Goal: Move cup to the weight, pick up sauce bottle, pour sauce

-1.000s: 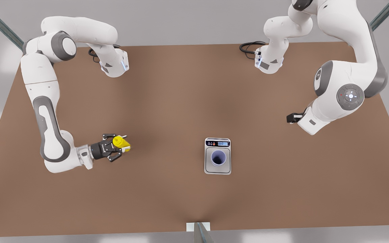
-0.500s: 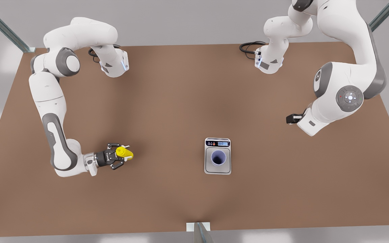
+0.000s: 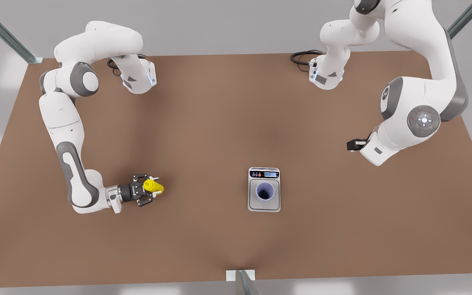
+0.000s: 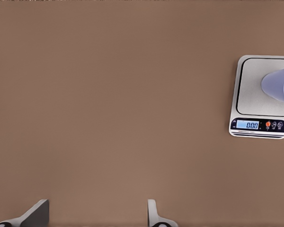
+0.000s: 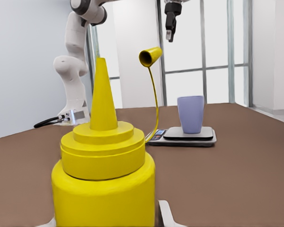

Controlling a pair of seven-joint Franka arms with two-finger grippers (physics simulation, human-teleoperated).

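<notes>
Lavender cup point(image 3: 265, 191) upright on weight point(image 3: 264, 205); yellow sauce bottle point(image 3: 153, 187) upright.

1 cup point(image 3: 265, 191), 1 scale point(image 3: 264, 204), 1 yellow bottle point(image 3: 153, 187), 2 arms w/ 2 grippers, 1 table point(image 3: 219, 123).

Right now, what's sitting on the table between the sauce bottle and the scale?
Nothing: in the front view, only bare table separates the sauce bottle from the scale.

Bare table point(image 3: 203, 135) stretched between the sauce bottle point(image 3: 153, 187), well in from its left edge, and the weight point(image 3: 264, 189) toward the front edge. Only the cup point(image 3: 265, 191) rose from the weight; the far edge held arm bases.
</notes>
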